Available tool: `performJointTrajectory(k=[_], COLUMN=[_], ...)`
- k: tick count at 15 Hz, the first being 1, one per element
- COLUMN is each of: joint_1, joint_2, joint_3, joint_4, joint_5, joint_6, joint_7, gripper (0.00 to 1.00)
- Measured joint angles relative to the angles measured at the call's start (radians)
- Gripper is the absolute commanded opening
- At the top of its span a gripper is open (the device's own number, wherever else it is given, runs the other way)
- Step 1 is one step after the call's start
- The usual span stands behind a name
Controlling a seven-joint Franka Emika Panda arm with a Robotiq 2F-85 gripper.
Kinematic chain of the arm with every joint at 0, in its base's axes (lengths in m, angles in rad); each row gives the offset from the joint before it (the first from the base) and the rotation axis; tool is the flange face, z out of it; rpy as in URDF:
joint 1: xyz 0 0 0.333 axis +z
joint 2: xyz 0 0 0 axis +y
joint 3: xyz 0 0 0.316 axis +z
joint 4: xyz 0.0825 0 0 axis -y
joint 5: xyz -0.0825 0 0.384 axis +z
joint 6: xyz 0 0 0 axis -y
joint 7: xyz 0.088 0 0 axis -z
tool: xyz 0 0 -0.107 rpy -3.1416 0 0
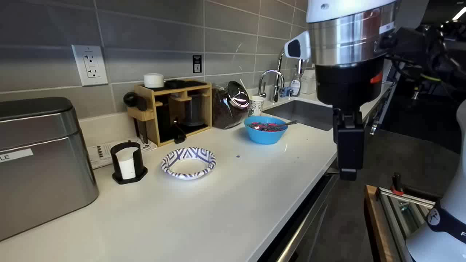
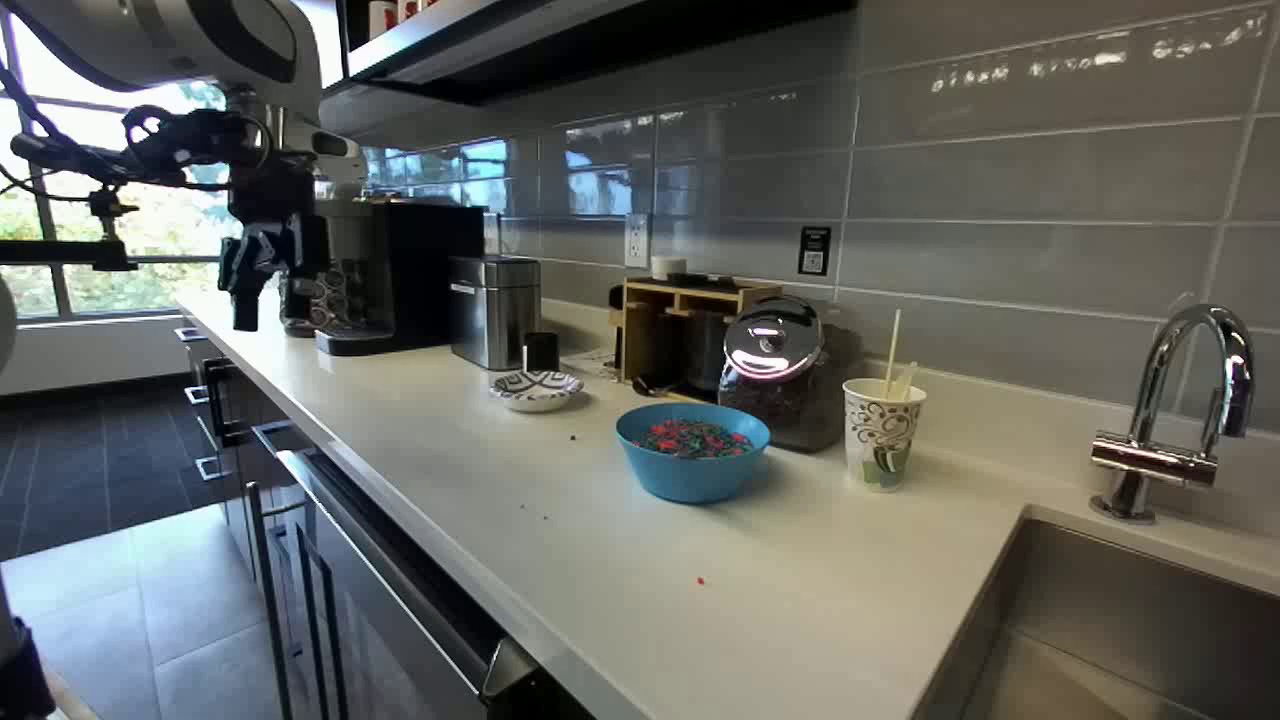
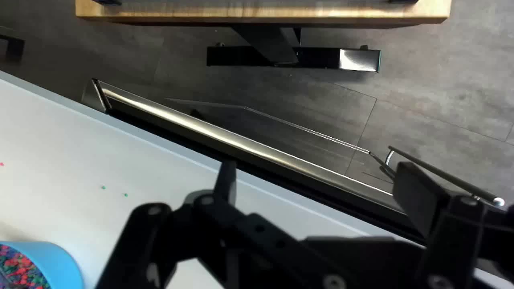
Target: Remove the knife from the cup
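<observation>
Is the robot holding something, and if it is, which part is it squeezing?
Nothing is held: in the wrist view, the gripper is open, jaws apart, with nothing between them.

The arm (image 1: 347, 10) is smooth and white, with a shiny silver collar (image 1: 347, 42) — beneath it, a black wrist (image 1: 347, 87) bearing an orange-red patch (image 1: 376, 78). Black cables (image 2: 38, 118) and a yellow-green wire (image 1: 430, 77) run alongside. A dark band (image 1: 449, 223) carries a round badge (image 1: 433, 217); the black gripper (image 3: 319, 182) shows grey screws (image 3: 334, 281).
</observation>
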Motion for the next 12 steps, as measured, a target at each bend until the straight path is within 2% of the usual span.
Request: performJointTrajectory(k=[7,9,12], joint_1=[0.002,-0.017,-0.093], joint_2=[0.0,-0.001,-0.003], joint_3=[-0.007,-0.032,-0.111], joint_4=[0.0,-0.001,-0.012], joint_5=[-0.004,-0.025,-0.084], joint_6=[0.0,0.002,0.025], joint_7=[0.007,0.055,0.102], gripper=[1.0,1.0,1.0])
